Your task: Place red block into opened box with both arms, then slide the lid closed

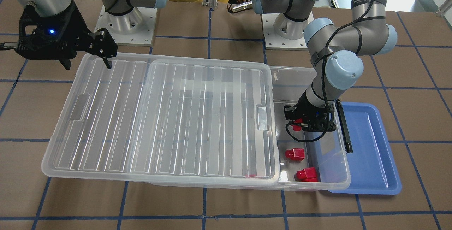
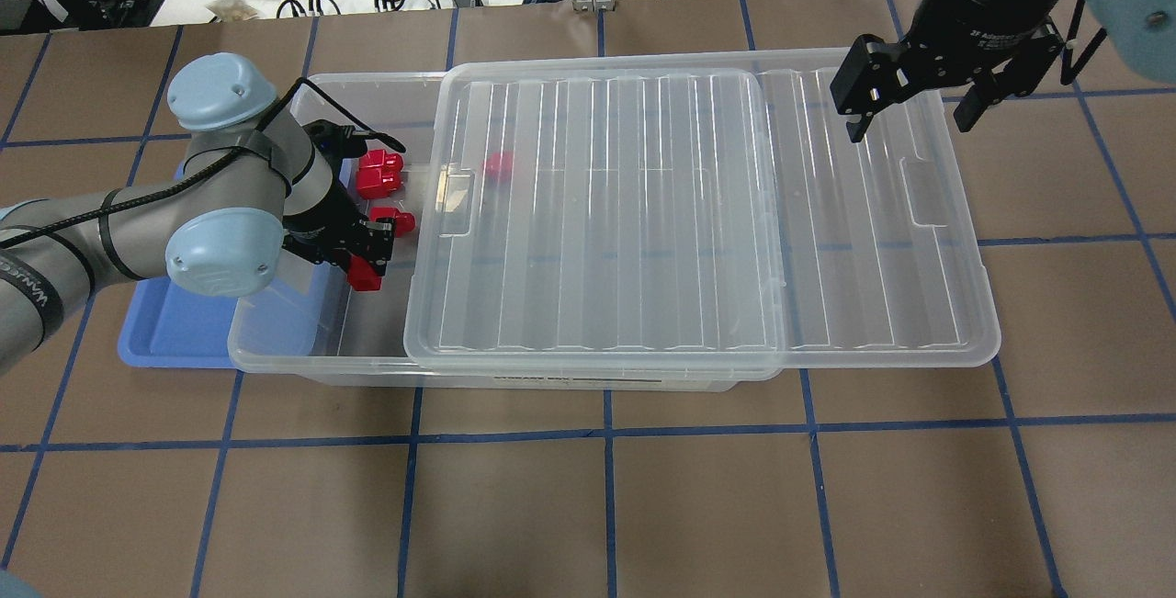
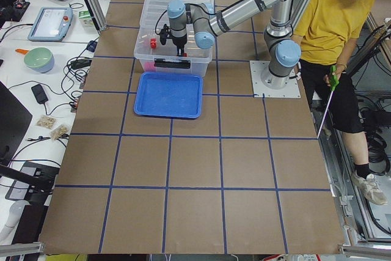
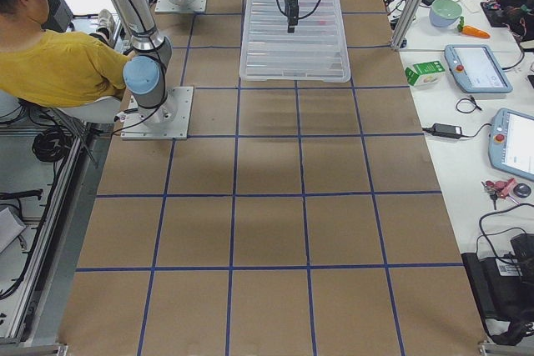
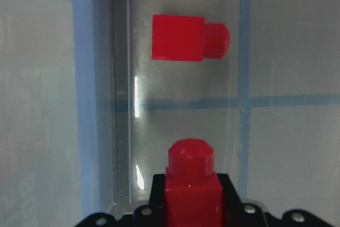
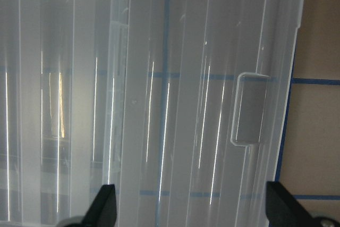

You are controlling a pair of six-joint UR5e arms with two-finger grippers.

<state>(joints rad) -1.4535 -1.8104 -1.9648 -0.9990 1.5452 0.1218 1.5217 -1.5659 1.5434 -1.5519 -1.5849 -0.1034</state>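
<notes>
Drop pending: left gripper (image 2: 366,260) pinches red block (image 2: 365,279) inside box's (image 2: 241,341) open end, beside other blocks (image 2: 379,174). Right gripper (image 2: 910,125), jaws spread, hovers over lid (image 2: 643,212), which isn't slid shut yet.

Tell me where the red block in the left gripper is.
The red block sits at the overhead view's left, clamped in the left gripper over the uncovered end of the box, between the lid and the blue tray.

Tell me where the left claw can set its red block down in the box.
Bare box floor lies on the robot's side of the left claw, between the lid and the latch-end wall. The far corner is crowded with loose red blocks.
</notes>
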